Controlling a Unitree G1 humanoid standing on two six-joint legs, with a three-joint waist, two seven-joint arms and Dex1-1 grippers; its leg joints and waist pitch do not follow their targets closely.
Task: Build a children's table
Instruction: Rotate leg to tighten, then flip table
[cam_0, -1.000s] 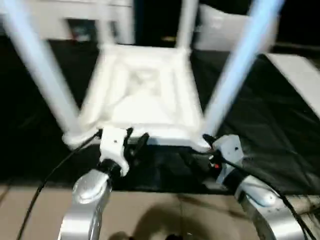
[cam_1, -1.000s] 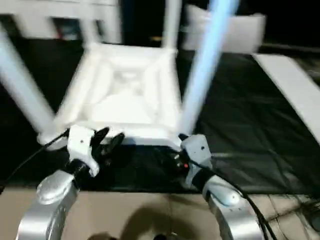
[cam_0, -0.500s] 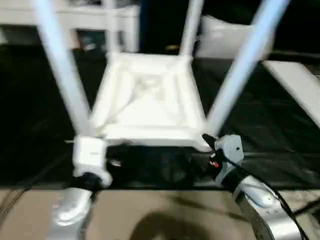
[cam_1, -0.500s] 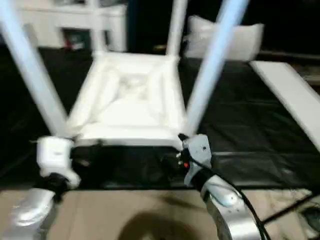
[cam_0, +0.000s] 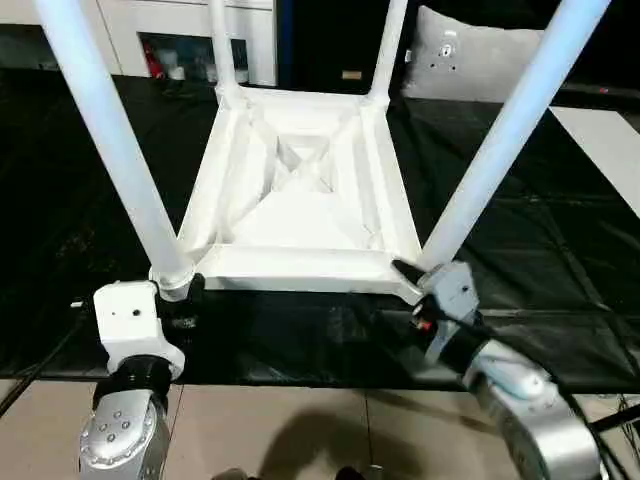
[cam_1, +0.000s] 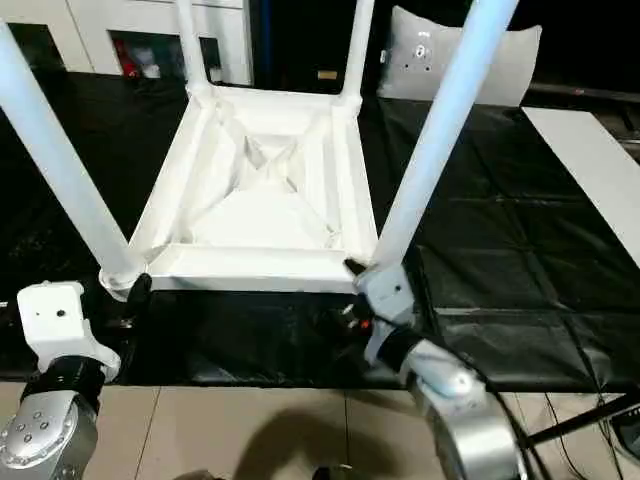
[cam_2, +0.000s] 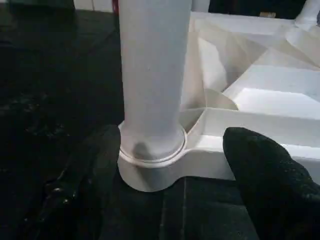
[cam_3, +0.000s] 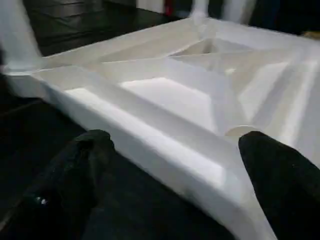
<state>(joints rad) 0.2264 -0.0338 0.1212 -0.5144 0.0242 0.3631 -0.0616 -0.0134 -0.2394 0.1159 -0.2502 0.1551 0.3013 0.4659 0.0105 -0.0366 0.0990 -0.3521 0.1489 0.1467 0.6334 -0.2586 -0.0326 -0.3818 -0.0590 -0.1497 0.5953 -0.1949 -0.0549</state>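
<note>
Head view: table (cam_0: 300, 190) upside down on black worktop (cam_0: 520, 260), all four legs seated; flipping upright looks left. Left wrist: left end effector (cam_2: 170, 175) open, straddling near-left leg (cam_2: 152, 75) base. Right wrist: right end effector (cam_3: 175, 185) open astride table rim.

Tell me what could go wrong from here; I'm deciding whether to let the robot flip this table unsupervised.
1. The children's table lies upside down at the black mat's near edge, so a tug toward the robot could drag it off.
2. The left tool is open around the near-left leg's socket without gripping, so a lift now might slip.
3. The right tool straddles the rim, also open; four tall legs could tip sideways during turning.
</note>
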